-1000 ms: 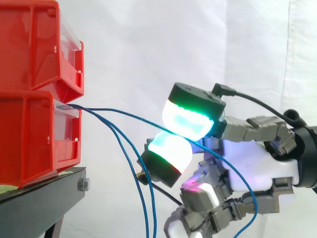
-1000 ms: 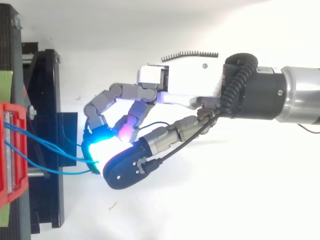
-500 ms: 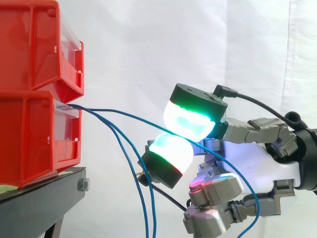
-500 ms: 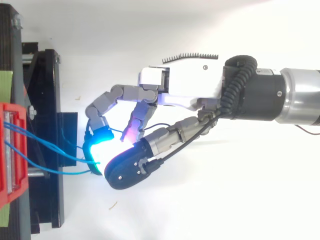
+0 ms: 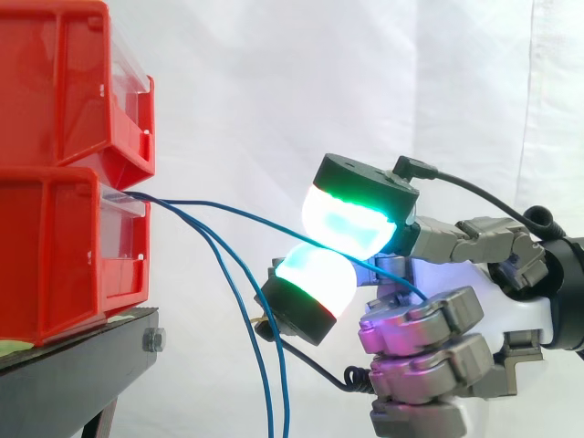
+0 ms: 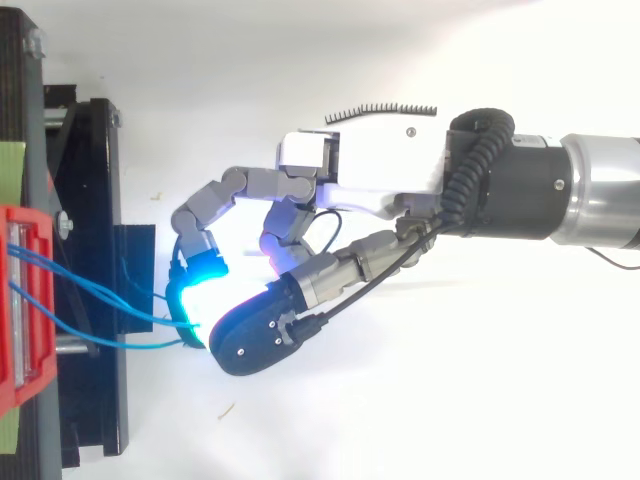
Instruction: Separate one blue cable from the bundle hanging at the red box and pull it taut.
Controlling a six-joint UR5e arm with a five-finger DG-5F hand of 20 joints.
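Side: red bins [image 5: 64, 246] stacked on black stand [image 5: 82, 351] at left, white curtain [image 5: 274, 91] behind. Blue cable [image 5: 237, 212] runs right from lower bin into hand [image 5: 474, 292], pinched between two glowing pads [image 5: 351, 219]. Other blue cables [image 5: 265, 365] droop.
Top: hand [image 6: 360, 175] right of stand, same pinch, over white surface [image 6: 400, 400].
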